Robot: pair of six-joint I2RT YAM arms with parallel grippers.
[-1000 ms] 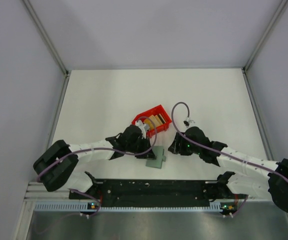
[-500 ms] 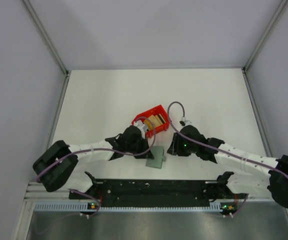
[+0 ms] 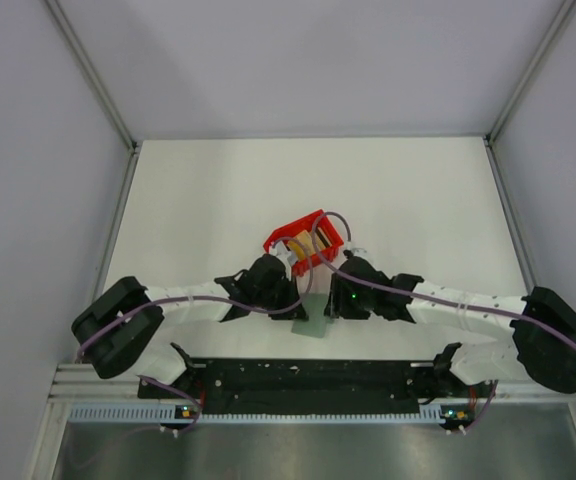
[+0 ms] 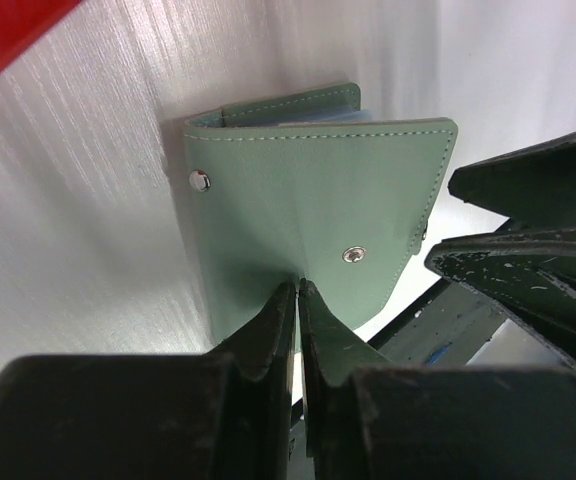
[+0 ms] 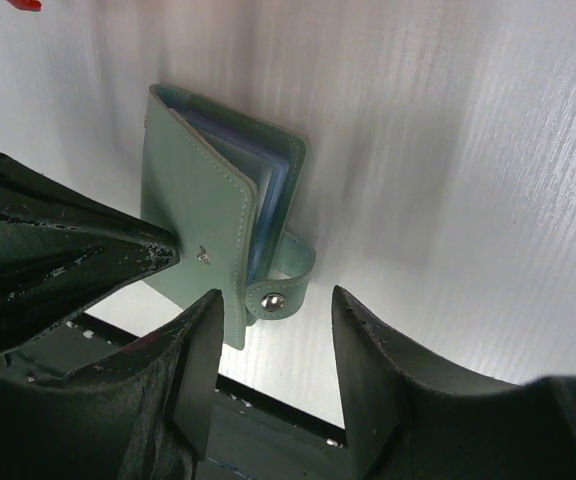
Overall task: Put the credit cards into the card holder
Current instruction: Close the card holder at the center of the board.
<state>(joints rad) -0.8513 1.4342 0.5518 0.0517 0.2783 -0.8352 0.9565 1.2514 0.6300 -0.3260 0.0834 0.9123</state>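
From above, the card holder (image 3: 314,322) lies close to the near edge of the tabletop (image 3: 218,200), about midway along it. The left gripper (image 3: 296,303) and right gripper (image 3: 330,304) crowd over it from either side. The credit cards (image 3: 312,243) stand in the red bin (image 3: 288,233) just behind, and I can see none in the holder. With both wrists this tight, I worry about one arm knocking the other or nudging the bin.

Left wrist view: my left jaws are shut, their tips pressing on the face of the green cover. If that slips, the cover falls shut and the pockets close.

Right wrist view: the right jaws stand moderately apart, holding nothing, one on either side of the snap strap (image 5: 271,297). The cover is raised, showing the blue sleeves (image 5: 268,185). If I close here I may catch the strap and drag the holder toward the near edge, or tug it out from under the left jaws. Neither arm has a card, so one must go to the bin, and the holder may shift when it does
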